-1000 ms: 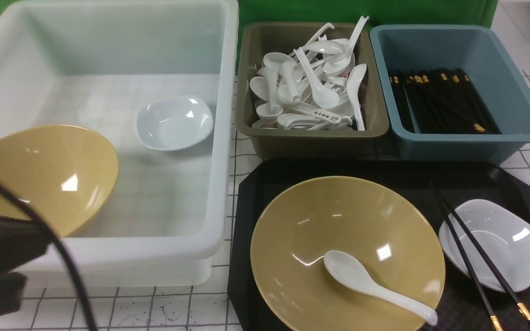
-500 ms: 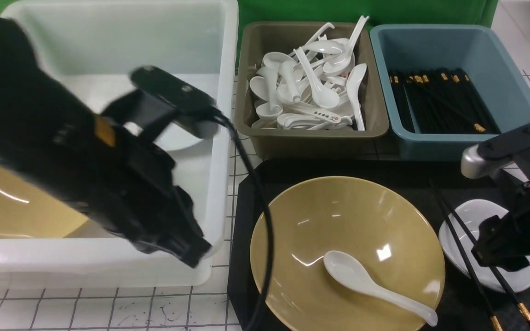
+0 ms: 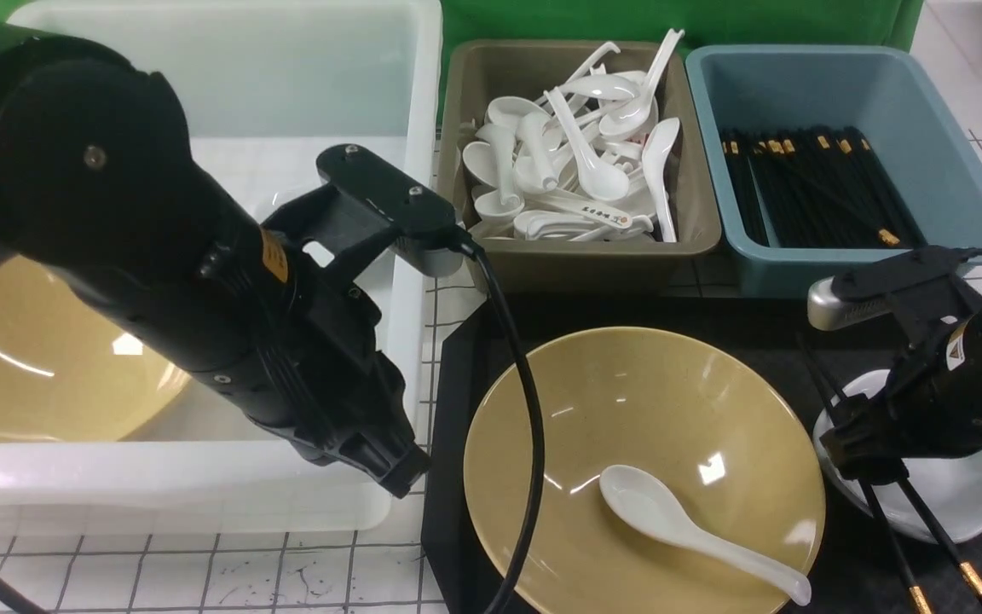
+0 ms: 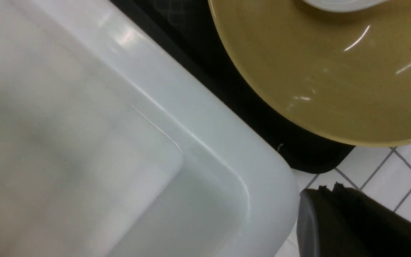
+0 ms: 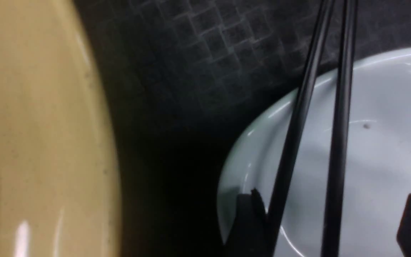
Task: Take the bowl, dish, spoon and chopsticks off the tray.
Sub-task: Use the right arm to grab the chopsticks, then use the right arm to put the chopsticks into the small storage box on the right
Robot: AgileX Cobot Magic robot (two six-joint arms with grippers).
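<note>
On the black tray stands the mustard-yellow bowl with the white spoon lying inside it. To its right is the small white dish, with the black chopsticks lying across it. My right gripper hangs low over the dish's left part and is open. In the right wrist view its fingers stand on either side of the chopsticks above the dish. My left gripper is shut and empty, at the white tub's near right corner beside the tray.
A big white tub on the left holds another yellow bowl. Behind the tray stand an olive bin full of white spoons and a blue bin of black chopsticks. The left arm covers much of the tub.
My left arm has swung in from the lower left across the tub toward the tray. My right arm came in from the right, lowered over the dish, and opened its jaws around the chopsticks.
</note>
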